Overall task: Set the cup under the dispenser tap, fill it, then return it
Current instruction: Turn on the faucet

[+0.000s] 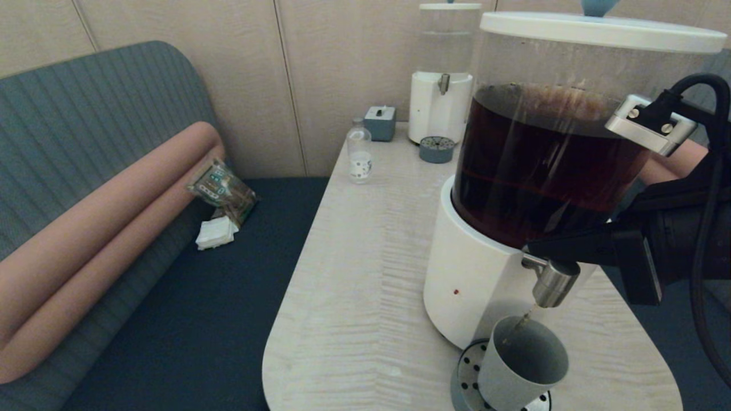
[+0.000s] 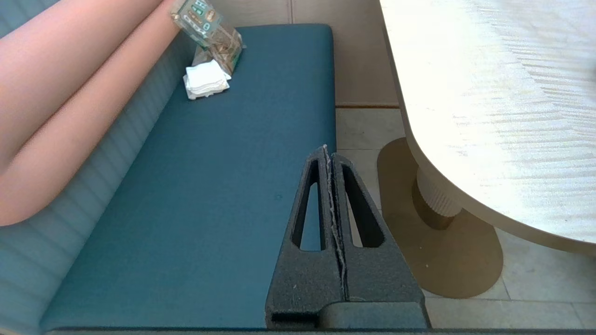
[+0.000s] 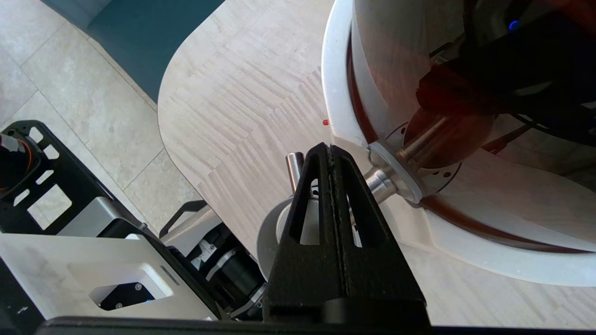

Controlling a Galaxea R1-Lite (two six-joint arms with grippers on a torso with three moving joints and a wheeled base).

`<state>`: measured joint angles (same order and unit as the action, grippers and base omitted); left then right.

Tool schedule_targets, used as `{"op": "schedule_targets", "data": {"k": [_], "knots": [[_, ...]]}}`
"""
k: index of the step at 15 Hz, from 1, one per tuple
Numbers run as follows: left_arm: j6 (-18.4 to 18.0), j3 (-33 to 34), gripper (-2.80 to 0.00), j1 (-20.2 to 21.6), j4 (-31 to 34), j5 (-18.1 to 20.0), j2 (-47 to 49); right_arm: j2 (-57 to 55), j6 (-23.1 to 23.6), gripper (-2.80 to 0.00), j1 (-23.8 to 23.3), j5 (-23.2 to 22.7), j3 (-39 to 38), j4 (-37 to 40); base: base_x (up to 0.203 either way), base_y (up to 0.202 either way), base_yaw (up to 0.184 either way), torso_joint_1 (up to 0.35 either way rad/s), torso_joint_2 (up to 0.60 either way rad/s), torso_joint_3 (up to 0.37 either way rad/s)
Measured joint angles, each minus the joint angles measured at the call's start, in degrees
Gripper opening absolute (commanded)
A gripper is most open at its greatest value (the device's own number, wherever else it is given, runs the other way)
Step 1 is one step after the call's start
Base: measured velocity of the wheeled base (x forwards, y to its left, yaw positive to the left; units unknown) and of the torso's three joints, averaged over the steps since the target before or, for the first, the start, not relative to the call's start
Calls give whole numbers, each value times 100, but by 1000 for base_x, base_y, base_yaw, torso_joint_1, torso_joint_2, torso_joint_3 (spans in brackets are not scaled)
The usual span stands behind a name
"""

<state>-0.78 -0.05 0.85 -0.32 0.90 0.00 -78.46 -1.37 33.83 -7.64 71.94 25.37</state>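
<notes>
The grey cup [image 1: 522, 365] stands on the perforated drip tray [image 1: 464, 371] directly beneath the steel dispenser tap [image 1: 554, 283]. A thin brown stream [image 1: 522, 322] runs from the tap into the cup. My right gripper [image 1: 532, 249] is shut, with nothing between its fingers, and its tip rests against the top of the tap. In the right wrist view the shut right gripper [image 3: 329, 148] lies over the tap [image 3: 294, 168], and the cup [image 3: 266, 235] shows below it. The big dispenser [image 1: 548, 165] holds dark brown liquid. My left gripper [image 2: 328, 150] is shut and parked over the sofa seat.
A smaller clear dispenser [image 1: 442, 74], a round grey tray [image 1: 437, 149], a grey box [image 1: 380, 121] and a small clear bottle [image 1: 360, 151] stand at the table's far end. A snack packet [image 1: 223, 191] and napkins [image 1: 216, 234] lie on the sofa. The table's rounded front edge [image 1: 274, 354] is near the cup.
</notes>
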Motion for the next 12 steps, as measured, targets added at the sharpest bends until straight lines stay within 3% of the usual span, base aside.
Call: {"op": "schedule_targets", "data": {"k": [12], "knots": [[1,0,-280,0,-1,-2,0,255,-17,-280,-294,25,-144,-217,0,0,0,0,0,0]]}}
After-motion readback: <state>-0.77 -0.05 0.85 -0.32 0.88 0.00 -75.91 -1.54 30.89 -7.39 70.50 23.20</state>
